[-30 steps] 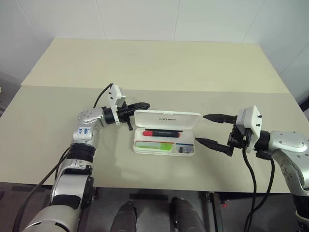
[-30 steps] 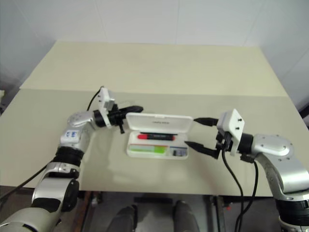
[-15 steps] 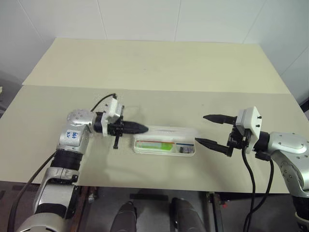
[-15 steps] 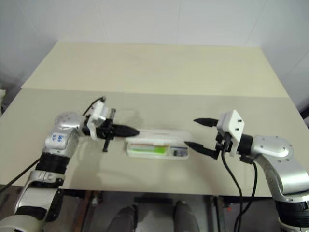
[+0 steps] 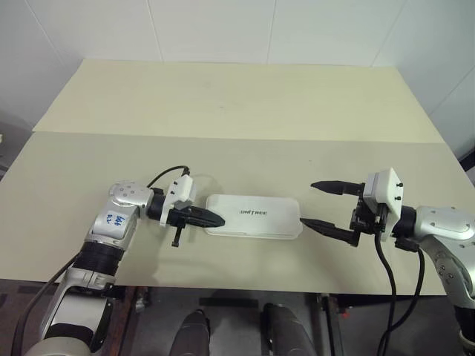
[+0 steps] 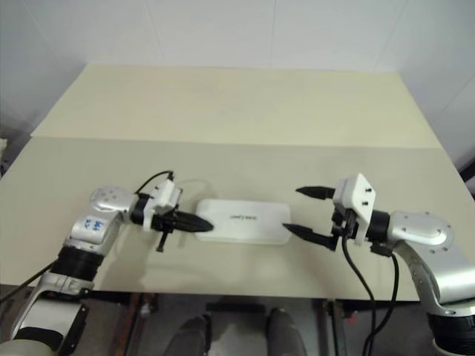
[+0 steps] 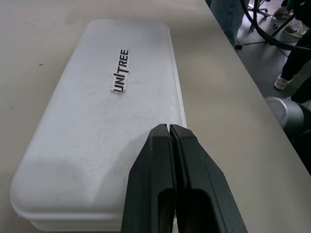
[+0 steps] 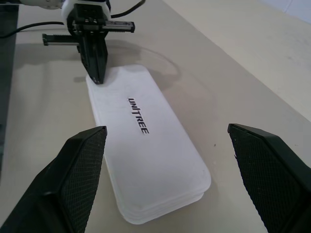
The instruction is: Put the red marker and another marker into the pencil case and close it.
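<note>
Silver arms, black cables, white wrist blocks, black fingers.

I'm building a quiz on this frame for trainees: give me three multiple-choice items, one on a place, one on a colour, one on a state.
1. Where do the left gripper's shut jaws rest?
A. on the case's left end
B. far off
C. under the table

2. What colour is the lettering on the flat white hard-plastic pencil case?
A. red
B. dark
C. green

3. The case's lid is:
A. upright
B. missing
C. down flat

A: the tip sits on that end in the right wrist view.
B: the word reads black.
C: nothing inside shows.
</note>
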